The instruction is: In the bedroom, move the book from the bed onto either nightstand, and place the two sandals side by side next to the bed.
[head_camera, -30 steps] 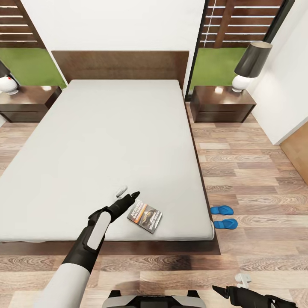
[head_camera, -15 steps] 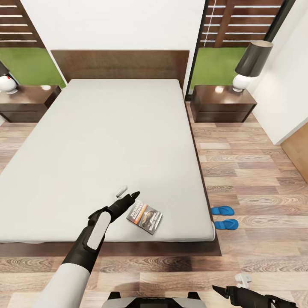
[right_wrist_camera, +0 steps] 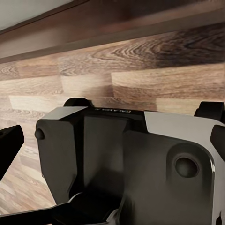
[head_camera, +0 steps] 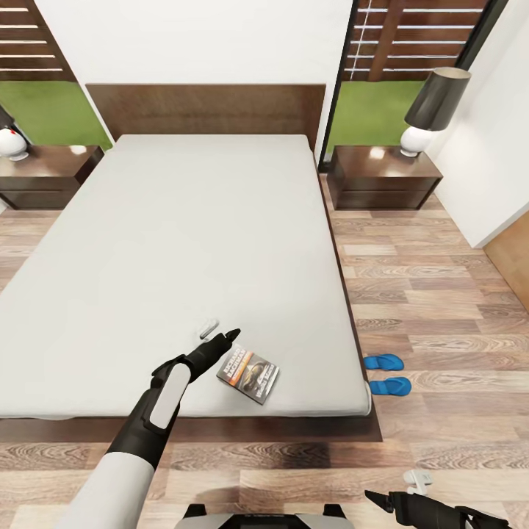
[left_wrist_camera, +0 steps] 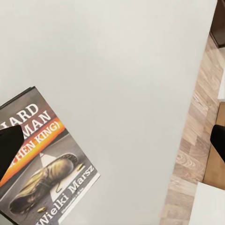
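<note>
The book (head_camera: pixel 248 373) lies flat on the light-grey bed (head_camera: pixel 184 242), near its foot-end right corner, with its dark cover up. My left gripper (head_camera: pixel 222 332) hovers just left of the book, open and holding nothing. In the left wrist view the book (left_wrist_camera: pixel 44 168) lies beside one dark fingertip (left_wrist_camera: pixel 9 145). The two blue sandals (head_camera: pixel 383 361) (head_camera: pixel 388 385) lie close together on the wood floor right of the bed. One nightstand (head_camera: pixel 382 180) stands right of the headboard, another (head_camera: pixel 40 173) on the left. My right gripper (head_camera: pixel 395 489) hangs low over the floor, open and empty.
A lamp with a dark shade (head_camera: pixel 433 110) stands on the right nightstand, and a white lamp base (head_camera: pixel 11 143) on the left one. A white wall (head_camera: pixel 492 162) closes in at the right. My own base (right_wrist_camera: pixel 122 159) sits over the floor planks in the right wrist view.
The whole picture has shifted slightly, so the camera has moved a little. Both arms keep the same pose, and the book and sandals lie where they were.
</note>
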`<state>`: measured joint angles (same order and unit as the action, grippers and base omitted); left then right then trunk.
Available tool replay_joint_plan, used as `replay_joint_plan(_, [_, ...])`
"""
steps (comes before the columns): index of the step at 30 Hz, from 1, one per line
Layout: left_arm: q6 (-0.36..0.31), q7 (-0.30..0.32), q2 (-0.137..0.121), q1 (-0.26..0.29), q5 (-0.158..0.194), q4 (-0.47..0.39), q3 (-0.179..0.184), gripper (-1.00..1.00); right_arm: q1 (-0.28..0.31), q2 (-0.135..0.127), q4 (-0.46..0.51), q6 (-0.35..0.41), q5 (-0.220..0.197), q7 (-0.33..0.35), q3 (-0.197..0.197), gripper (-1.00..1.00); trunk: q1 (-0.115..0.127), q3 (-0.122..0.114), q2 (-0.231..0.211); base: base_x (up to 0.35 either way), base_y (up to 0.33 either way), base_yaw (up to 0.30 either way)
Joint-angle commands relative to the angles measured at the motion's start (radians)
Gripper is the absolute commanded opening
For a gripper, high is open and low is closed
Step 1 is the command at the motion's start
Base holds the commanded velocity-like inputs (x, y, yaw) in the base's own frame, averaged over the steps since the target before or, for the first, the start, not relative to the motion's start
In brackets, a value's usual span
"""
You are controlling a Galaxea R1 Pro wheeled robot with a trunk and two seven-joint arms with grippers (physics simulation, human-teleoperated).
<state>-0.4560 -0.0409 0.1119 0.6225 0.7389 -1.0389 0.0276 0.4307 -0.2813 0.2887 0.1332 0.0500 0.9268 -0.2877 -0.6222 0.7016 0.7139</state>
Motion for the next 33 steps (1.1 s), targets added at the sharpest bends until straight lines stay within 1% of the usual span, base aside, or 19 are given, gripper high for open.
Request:
replay_joint_plan(1, [-0.004,-0.004,0.000,0.000,0.008,-0.001,0.000,1.00,0.000,0.001,0.001,0.009,0.005,0.006,-0.008,1.00,-0.004,0.004,0.008,0.000,0.000,0.000])
replay_joint_plan(33, [0.000,-0.002,-0.004,0.000,0.008,-0.004,-0.005,1.00,0.000,0.001,0.001,0.010,0.005,0.006,-0.008,1.00,-0.127,0.104,0.232,0.000,0.000,0.000])
